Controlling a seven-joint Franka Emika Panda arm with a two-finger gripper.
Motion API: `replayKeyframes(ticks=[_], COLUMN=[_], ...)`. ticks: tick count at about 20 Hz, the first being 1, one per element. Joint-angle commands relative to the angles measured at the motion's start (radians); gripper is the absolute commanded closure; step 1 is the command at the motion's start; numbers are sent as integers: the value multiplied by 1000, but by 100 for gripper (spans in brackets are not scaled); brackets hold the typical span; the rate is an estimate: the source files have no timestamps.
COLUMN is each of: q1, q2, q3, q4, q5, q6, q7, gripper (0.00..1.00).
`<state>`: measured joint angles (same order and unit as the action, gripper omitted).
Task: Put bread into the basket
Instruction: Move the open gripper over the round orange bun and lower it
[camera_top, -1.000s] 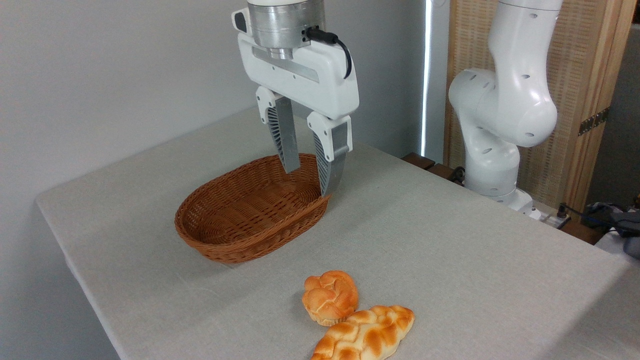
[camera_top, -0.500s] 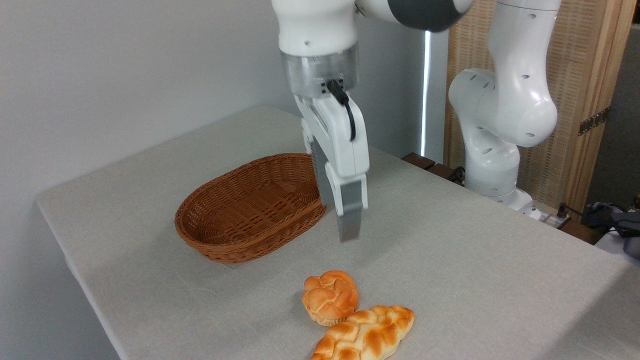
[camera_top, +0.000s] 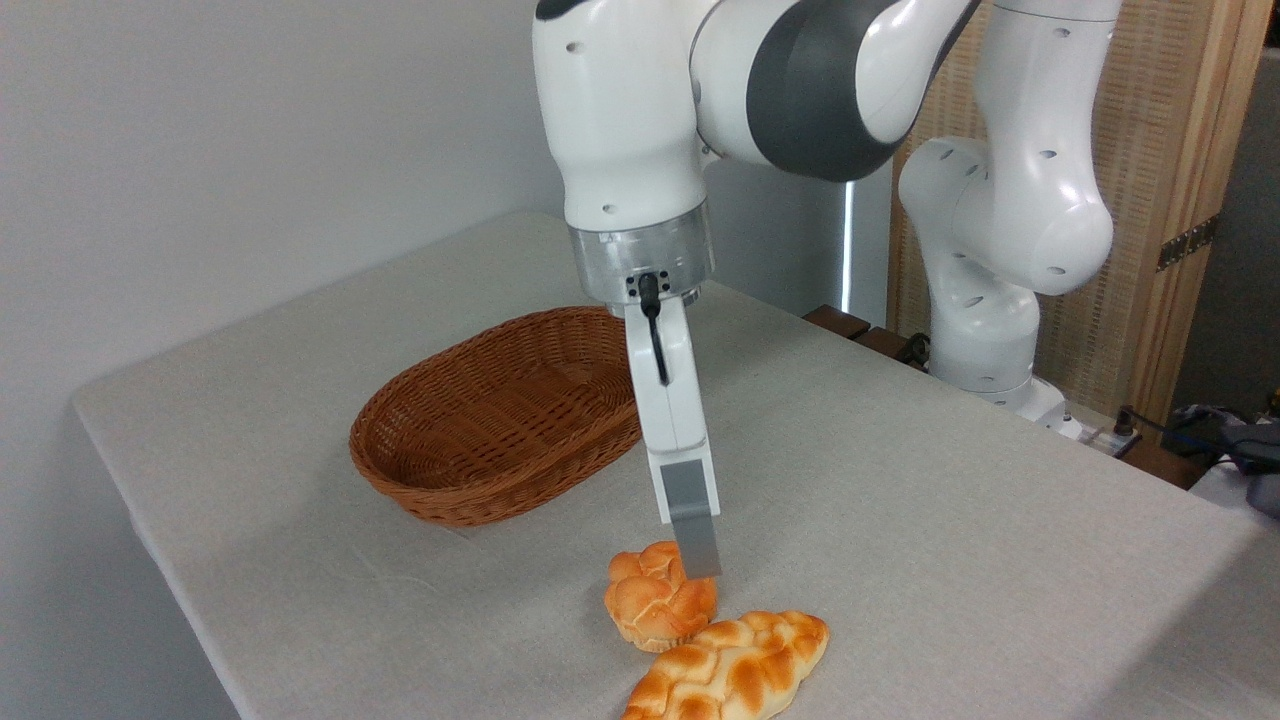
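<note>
The white two-finger gripper (camera_top: 697, 560), seen edge-on with its opening indeterminable, hangs over the small golden knotted bun (camera_top: 658, 596), which touches the braided oval loaf (camera_top: 730, 667) on the table, well apart from the brown wicker basket (camera_top: 497, 413); a misaligned descent risks snagging the loaf.

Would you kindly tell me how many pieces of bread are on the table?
2. The small knotted bun sits near the front edge, under the claw. The braided loaf lies touching it, nearer the camera. The basket looks empty.

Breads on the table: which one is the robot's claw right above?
The small round bun, not the long braided loaf beside it. The gripper hangs at the bun's top.
</note>
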<state>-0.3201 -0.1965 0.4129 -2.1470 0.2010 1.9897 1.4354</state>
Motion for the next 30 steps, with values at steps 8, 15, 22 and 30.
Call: replayKeyframes(ticks=[8, 15, 22, 30], q1=[-25, -37, -37, -39], q2=[43, 80, 106, 126], q3=[7, 7, 7, 6], q4=[-40, -40, -40, -42], q5=[26, 27, 24, 24], q6=[75, 96, 124, 127], q7=[66, 68, 111, 111], gripper=[0, 0, 0, 1])
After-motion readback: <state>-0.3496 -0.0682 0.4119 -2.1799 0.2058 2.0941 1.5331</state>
